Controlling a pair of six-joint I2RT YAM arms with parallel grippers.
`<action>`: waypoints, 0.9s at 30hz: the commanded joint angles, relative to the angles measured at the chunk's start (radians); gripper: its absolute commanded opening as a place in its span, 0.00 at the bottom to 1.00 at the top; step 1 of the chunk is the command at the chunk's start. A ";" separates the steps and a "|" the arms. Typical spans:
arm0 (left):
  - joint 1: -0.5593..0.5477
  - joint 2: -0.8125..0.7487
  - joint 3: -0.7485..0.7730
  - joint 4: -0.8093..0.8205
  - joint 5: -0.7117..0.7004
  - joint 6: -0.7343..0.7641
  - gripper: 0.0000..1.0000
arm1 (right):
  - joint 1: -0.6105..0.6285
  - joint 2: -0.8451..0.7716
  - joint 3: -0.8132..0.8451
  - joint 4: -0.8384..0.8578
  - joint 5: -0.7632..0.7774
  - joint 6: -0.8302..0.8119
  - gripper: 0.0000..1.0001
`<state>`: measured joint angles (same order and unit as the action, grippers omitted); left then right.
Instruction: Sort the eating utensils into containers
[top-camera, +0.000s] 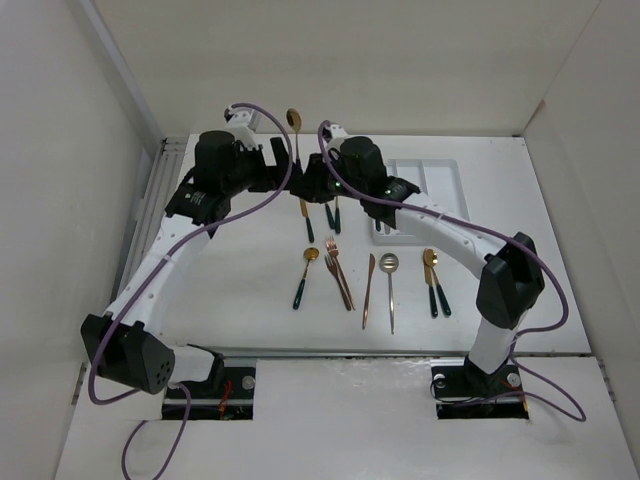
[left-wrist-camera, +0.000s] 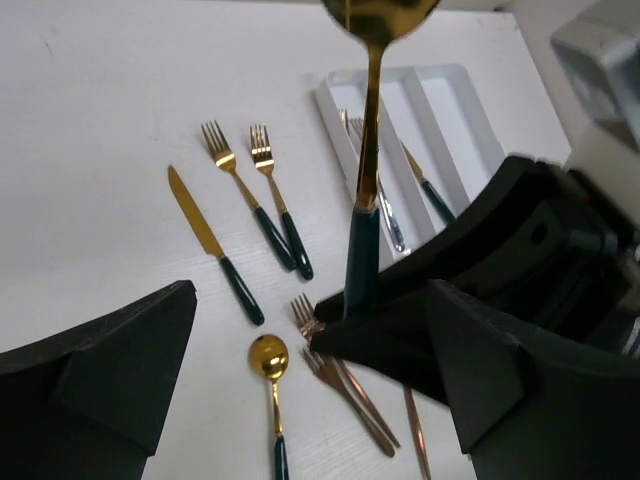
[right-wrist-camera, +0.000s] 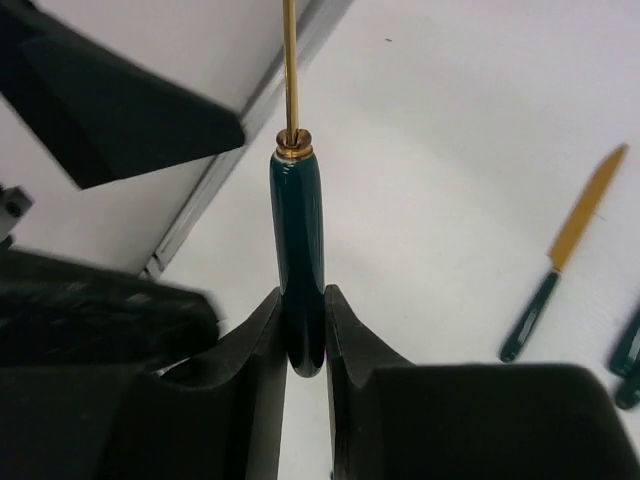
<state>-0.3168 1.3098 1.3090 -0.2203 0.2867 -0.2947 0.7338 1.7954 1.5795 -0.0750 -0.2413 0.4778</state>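
A gold spoon (top-camera: 293, 118) with a dark green handle is being held upright above the far middle of the table (top-camera: 240, 300). It is being gripped by the right gripper (right-wrist-camera: 303, 335) alone, whose jaws are being clamped on the lower end of the handle. The left gripper (left-wrist-camera: 312, 295) is being kept wide apart, one jaw on either side of the spoon, touching nothing.

This is being read as a hand-over between the arms, likely because the white tray (top-camera: 455, 170) is lying by the far right corner, on the right arm's side. The low grip is being judged sensible: the shaft is being left free, so the spoon can be tipped flat and laid lengthwise into a compartment. A few pieces are being carried in the tray already, but which compartment is being kept for spoons cannot be told.

Plenty is being left on the table. Toward the near edge a row is lying loose, with a green-handled spoon (top-camera: 311, 255), copper forks (top-camera: 340, 272), a copper knife (top-camera: 367, 290), a silver spoon (top-camera: 389, 263) and more gold pieces (top-camera: 429, 260). Nearer the middle, two gold forks (left-wrist-camera: 285, 235) and a gold knife (left-wrist-camera: 215, 245) are being seen. The sort is being judged well short of finished. Care is being called for on the swing to the tray, since the left jaws are standing close by.
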 joint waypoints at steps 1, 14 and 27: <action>-0.033 -0.007 0.004 -0.070 0.074 -0.006 1.00 | -0.072 -0.093 -0.006 0.051 0.005 0.007 0.00; 0.018 -0.027 -0.100 -0.111 -0.147 0.011 1.00 | -0.606 -0.117 -0.102 -0.663 -0.029 -0.344 0.00; 0.018 -0.057 -0.128 -0.100 -0.164 0.060 1.00 | -0.780 0.145 -0.004 -0.810 0.192 -0.383 0.00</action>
<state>-0.2993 1.2980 1.1835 -0.3470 0.1471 -0.2676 -0.0566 1.9347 1.5288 -0.8299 -0.1352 0.1204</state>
